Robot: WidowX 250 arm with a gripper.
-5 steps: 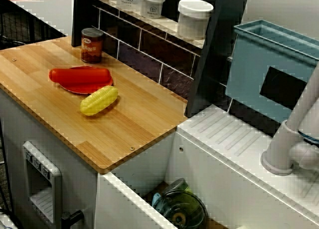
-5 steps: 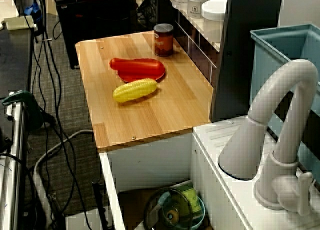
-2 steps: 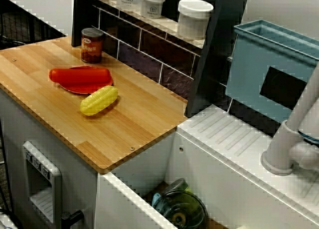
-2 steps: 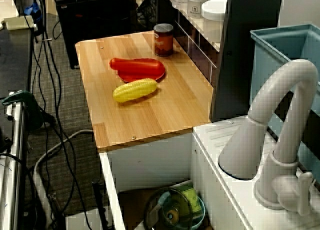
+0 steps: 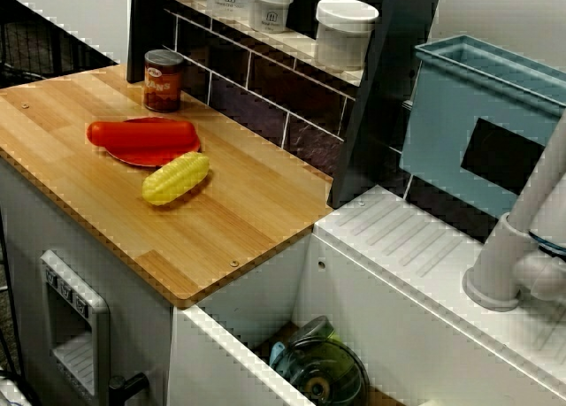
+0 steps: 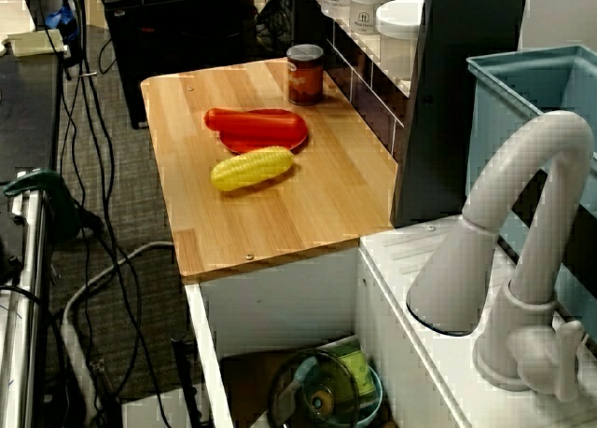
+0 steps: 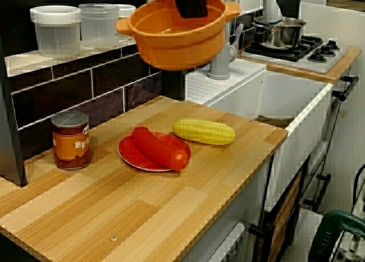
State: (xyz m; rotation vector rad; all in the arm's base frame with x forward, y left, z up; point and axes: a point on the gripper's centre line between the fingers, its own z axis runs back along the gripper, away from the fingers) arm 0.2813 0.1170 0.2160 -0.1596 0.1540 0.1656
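Overhead, an orange pot (image 7: 177,39) is held in the air by the tool (image 7: 190,8), well clear of the wooden bench (image 7: 142,210). In the view along the bench, one dark finger is seen reaching down inside the pot at its far rim, and the tool is judged to be closed on that rim, since the pot hangs upright with nothing under it. The second finger cannot be made out. In the other two views, only a thin orange strip of the pot is caught at the top edge.

Below the pot, a red plate (image 7: 130,153) is set on the bench, and a red sausage (image 7: 159,148) is laid across it. A yellow corn cob (image 7: 203,131) is placed just beside the plate, on the side nearer the sink (image 7: 296,96), apart from the sausage. A brown-labelled can (image 7: 71,139) is stood upright near the tiled back wall, on the plate's other side. White-lidded jars (image 7: 56,29) are lined up on the shelf above the tiles. Beyond the sink, a steel pan (image 7: 283,31) is seen on the hob.
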